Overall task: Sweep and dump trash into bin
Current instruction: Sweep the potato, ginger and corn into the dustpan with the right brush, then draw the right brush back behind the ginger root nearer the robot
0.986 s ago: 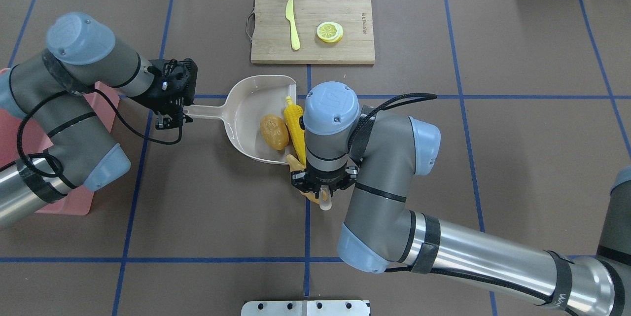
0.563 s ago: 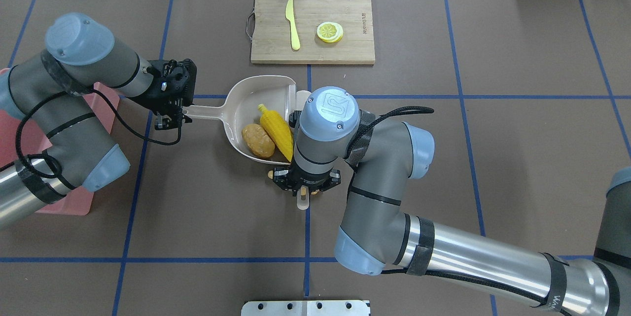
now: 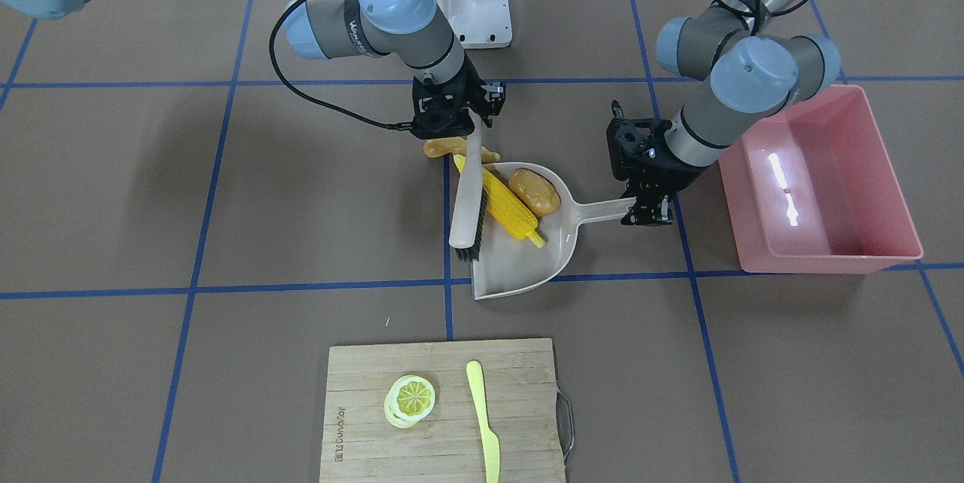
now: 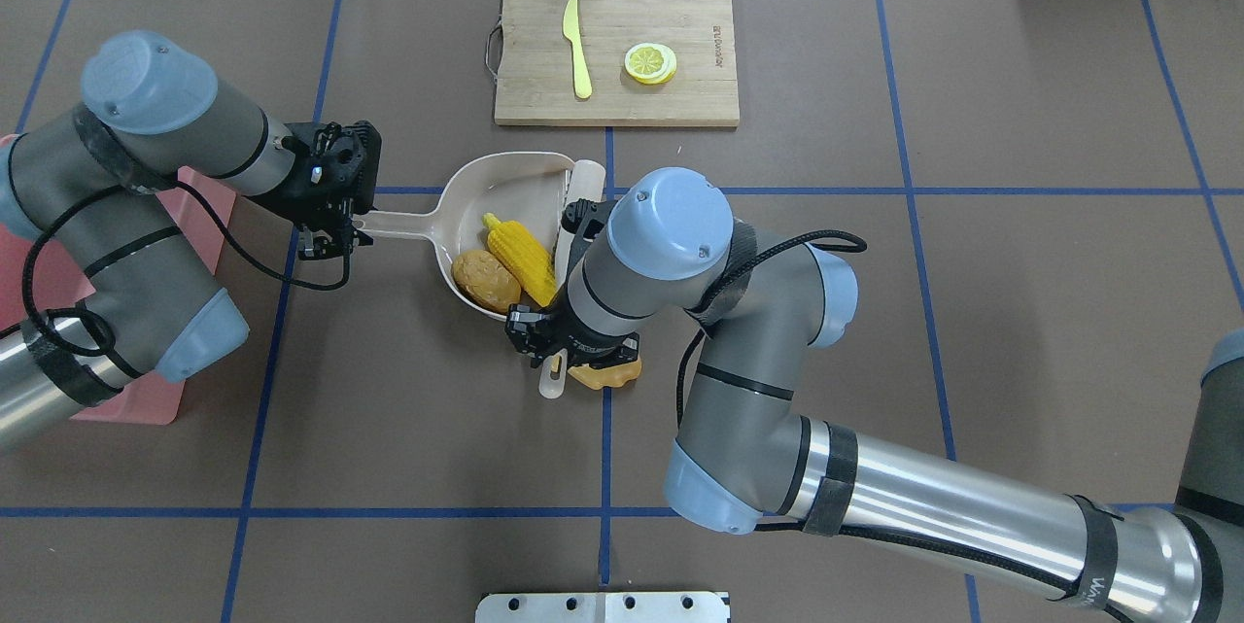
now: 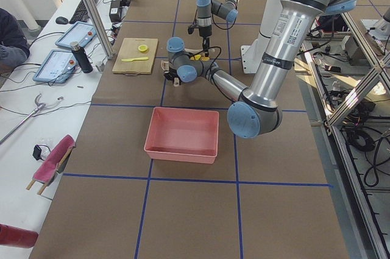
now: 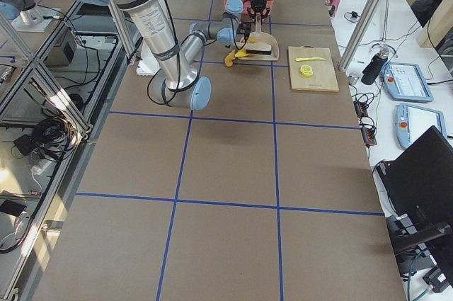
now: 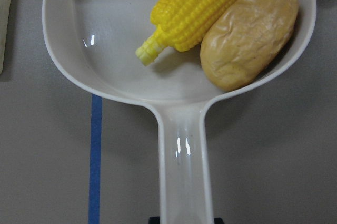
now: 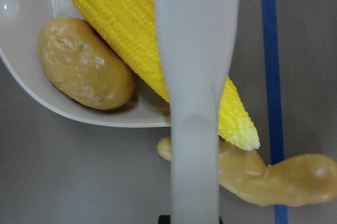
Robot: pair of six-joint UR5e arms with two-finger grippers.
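The white dustpan (image 4: 505, 178) lies mid-table. My left gripper (image 4: 330, 232) is shut on its handle (image 7: 184, 171). The yellow corn cob (image 4: 522, 256) and the brown potato (image 4: 484, 279) lie inside the pan, near the handle end. My right gripper (image 4: 569, 339) is shut on a white brush (image 3: 467, 200), whose bristles stand across the pan's mouth against the corn. The tan ginger root (image 4: 607, 373) lies on the table outside the pan, beside the brush handle (image 8: 195, 76) and under my right wrist. The pink bin (image 3: 821, 181) stands empty behind my left arm.
A wooden cutting board (image 4: 680, 103) at the table's far middle holds a pale yellow knife (image 4: 577, 48) and a lemon slice (image 4: 650, 62). A metal mount plate (image 4: 603, 606) sits at the near edge.
My right gripper swept the brush leftward into the pan, and the corn and potato slid toward the handle end. The ginger root now lies outside the pan, to the brush's right.
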